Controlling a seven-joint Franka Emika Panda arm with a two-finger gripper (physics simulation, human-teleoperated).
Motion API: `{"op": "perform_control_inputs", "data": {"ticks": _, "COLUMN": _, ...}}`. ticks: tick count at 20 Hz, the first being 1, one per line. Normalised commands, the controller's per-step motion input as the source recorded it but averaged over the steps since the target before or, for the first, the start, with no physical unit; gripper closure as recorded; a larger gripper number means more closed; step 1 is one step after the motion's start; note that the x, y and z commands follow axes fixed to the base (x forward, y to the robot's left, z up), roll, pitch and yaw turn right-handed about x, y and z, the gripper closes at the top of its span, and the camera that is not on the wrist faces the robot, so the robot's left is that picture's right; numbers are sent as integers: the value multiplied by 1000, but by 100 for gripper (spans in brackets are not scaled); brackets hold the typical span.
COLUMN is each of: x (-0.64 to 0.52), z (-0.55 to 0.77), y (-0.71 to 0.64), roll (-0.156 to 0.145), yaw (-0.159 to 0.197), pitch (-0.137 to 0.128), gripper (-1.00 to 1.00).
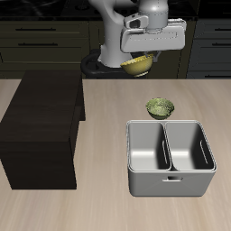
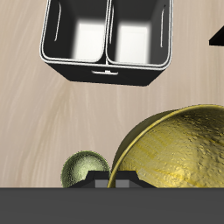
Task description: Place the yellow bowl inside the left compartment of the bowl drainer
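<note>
My gripper point(image 1: 141, 60) hangs high over the back of the table, shut on the rim of the yellow bowl point(image 1: 138, 65). In the wrist view the yellow bowl point(image 2: 179, 153) looms large, its mottled golden inside facing the camera. The bowl drainer point(image 1: 171, 185), a grey tub with two deep wells split by a middle wall, stands nearer the table's front edge, below and forward of the gripper. In the wrist view the bowl drainer point(image 2: 103, 73) shows both wells with nothing in them. The fingertips themselves are visible at the bottom of that view.
A small olive-green bowl point(image 1: 160, 108) point(image 2: 85, 169) sits on the table between the gripper and the drainer's back rim. A dark brown cabinet block point(image 1: 41, 126) fills the table's other side, beside the drainer.
</note>
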Motion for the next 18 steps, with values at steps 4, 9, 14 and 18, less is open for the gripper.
{"op": "perform_control_inputs", "data": {"ticks": 4, "x": 375, "z": 170, "y": 221, "roll": -25, "yaw": 11, "pitch": 14, "gripper": 100}}
{"op": "perform_control_inputs", "data": {"ticks": 9, "x": 372, "z": 107, "y": 212, "roll": -26, "yaw": 12, "pitch": 24, "gripper": 100}}
{"op": "perform_control_inputs", "data": {"ticks": 14, "x": 367, "z": 50, "y": 240, "roll": -9, "yaw": 23, "pitch": 29, "gripper": 100}}
{"op": "perform_control_inputs", "data": {"ticks": 18, "x": 384, "z": 11, "y": 208, "roll": 5, "yaw": -8, "pitch": 37, "gripper": 100}}
